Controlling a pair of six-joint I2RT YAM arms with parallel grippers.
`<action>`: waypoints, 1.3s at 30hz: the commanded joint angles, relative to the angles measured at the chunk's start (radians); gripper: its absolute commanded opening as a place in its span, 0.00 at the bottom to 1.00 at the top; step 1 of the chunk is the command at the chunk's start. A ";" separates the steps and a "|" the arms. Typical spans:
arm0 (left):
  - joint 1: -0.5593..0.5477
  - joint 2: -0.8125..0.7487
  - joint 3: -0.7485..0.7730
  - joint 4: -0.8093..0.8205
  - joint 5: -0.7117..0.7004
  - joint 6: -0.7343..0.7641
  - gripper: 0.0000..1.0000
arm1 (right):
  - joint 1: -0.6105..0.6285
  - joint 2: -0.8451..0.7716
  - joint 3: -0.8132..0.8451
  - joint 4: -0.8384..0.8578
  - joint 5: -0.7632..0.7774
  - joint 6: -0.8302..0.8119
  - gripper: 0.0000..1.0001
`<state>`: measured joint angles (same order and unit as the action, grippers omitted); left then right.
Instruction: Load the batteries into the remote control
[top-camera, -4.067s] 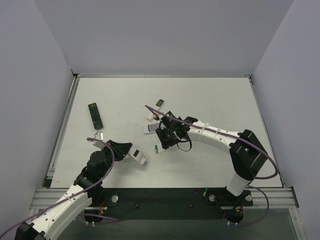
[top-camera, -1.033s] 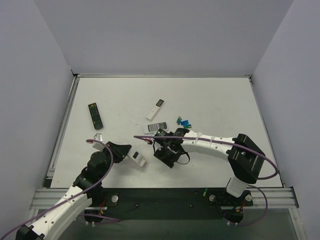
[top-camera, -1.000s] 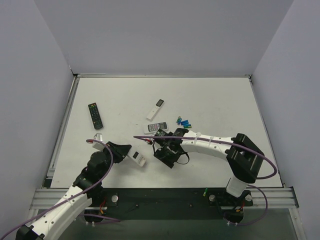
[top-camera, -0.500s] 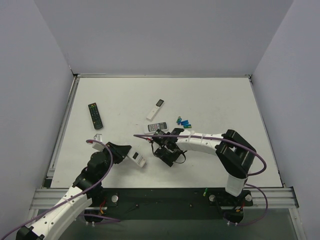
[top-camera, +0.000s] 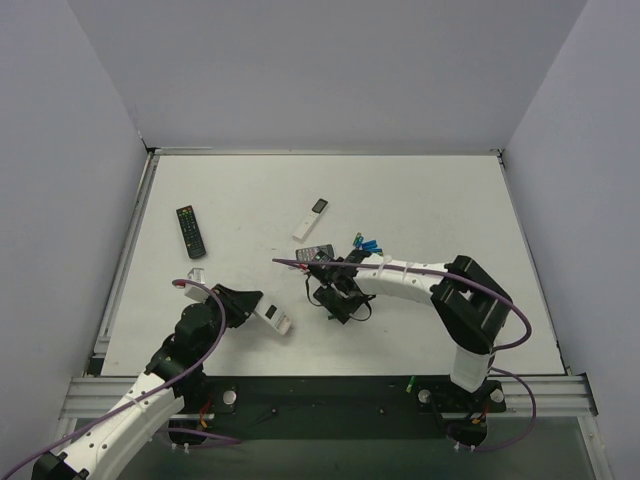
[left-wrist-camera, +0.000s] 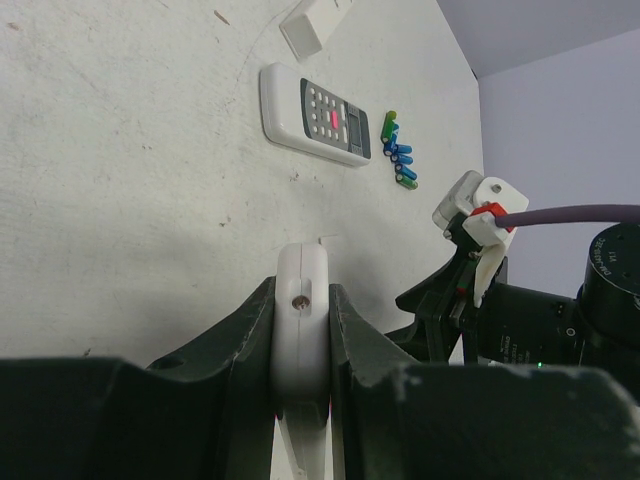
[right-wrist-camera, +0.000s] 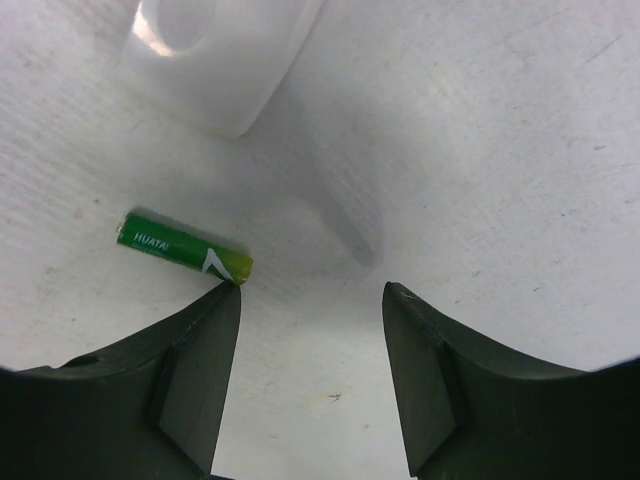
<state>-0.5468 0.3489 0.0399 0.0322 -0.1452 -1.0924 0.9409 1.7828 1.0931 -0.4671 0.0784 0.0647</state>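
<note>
While left hand clamps remote control, battery lies on table.

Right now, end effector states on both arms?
Left end effector: closed on the white remote.
Right end effector: open, holding nothing; a green battery lies on the table by one finger.
</note>
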 joint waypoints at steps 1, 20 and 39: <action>0.005 -0.004 -0.089 0.031 0.002 -0.007 0.00 | -0.019 0.044 0.048 -0.028 0.086 0.017 0.53; 0.005 -0.034 -0.092 0.011 -0.004 -0.012 0.00 | -0.002 -0.101 0.038 -0.013 0.057 0.086 0.51; 0.005 -0.057 -0.095 -0.026 -0.024 -0.032 0.00 | 0.068 -0.045 0.077 0.102 -0.154 -0.167 0.51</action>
<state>-0.5468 0.3073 0.0399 -0.0078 -0.1505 -1.1160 1.0073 1.7477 1.1297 -0.3542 -0.0570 -0.0612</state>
